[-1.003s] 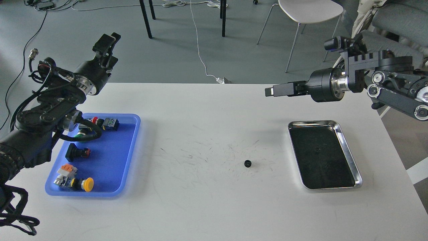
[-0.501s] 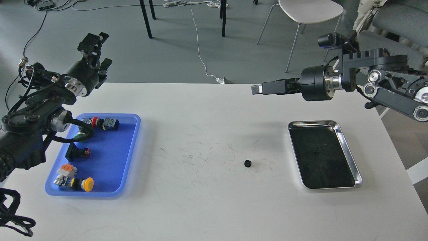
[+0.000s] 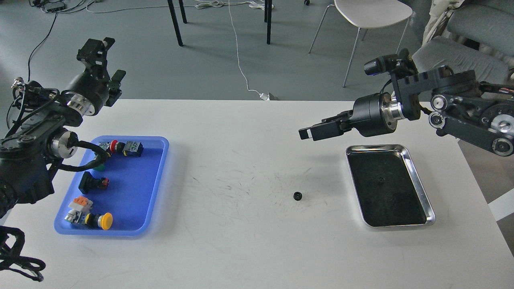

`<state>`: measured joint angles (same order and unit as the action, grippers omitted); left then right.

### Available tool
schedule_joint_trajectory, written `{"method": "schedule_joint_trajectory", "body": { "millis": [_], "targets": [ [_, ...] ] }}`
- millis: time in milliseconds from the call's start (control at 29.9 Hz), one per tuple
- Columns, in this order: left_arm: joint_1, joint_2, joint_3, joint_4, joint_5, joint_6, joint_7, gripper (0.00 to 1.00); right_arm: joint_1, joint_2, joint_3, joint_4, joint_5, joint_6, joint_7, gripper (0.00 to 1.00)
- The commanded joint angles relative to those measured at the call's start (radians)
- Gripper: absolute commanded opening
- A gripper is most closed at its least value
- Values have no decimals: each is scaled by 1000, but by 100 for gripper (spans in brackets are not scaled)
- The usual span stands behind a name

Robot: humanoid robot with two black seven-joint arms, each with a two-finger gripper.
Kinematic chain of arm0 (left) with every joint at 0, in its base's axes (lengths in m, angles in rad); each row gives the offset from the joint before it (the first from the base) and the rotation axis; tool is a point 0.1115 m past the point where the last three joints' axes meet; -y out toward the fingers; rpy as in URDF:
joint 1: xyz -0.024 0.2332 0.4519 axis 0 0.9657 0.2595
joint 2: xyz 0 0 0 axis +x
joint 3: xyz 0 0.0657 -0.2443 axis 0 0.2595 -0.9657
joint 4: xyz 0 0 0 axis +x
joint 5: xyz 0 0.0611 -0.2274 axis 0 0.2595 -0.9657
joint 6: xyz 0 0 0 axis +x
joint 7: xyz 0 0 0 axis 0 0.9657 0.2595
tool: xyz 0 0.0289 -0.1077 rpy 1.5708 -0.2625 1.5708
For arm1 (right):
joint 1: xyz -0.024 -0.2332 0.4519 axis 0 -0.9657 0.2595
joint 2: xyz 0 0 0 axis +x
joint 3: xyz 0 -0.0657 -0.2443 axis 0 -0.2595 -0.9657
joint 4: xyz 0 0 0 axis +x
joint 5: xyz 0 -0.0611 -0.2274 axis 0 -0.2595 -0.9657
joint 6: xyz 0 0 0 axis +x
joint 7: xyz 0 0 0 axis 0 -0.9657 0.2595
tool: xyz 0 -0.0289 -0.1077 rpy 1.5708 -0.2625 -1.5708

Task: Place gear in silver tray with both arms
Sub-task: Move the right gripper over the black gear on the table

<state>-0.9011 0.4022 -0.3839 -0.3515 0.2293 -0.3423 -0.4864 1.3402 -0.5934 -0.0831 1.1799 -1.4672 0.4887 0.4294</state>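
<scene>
A small black gear [image 3: 297,196] lies flat on the white table, right of centre. The silver tray [image 3: 389,196] sits to its right with nothing in it apart from a dark reflection. My right gripper [image 3: 308,133] hangs above the table, up-left of the tray and well above the gear, tilted downward. Its two fingers are wide open and hold nothing. My left gripper [image 3: 95,43] is raised over the table's far-left edge, pointing up and away, open and holding nothing.
A blue plastic tray [image 3: 132,188] at the left holds several push buttons and switches, among them a yellow-capped one [image 3: 105,220]. Beyond the table's far edge are a white chair [image 3: 371,14], table legs and floor cables.
My right gripper has moved left and dipped down toward the table. My left arm has swung left, away from the table's middle. Gear and trays have not moved.
</scene>
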Motion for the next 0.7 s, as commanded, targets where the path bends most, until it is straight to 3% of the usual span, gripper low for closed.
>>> {"method": "schedule_joint_trajectory", "body": {
  "millis": [0, 100, 401, 668],
  "targets": [
    [2, 7, -10, 8, -54, -88, -1, 98, 11, 6, -20, 36, -100, 0, 11, 98],
    [11, 15, -12, 9, -111, -146, 8, 98, 40, 6, -66, 55, -133, 0, 26, 98],
    [25, 6, -27, 74, -185, -146, 81, 98, 70, 64, -170, 66, -189, 0, 42, 96],
    [57, -2, -50, 98, -200, -146, 83, 98, 65, 126, -245, 44, -211, 0, 45, 90]
  ]
}}
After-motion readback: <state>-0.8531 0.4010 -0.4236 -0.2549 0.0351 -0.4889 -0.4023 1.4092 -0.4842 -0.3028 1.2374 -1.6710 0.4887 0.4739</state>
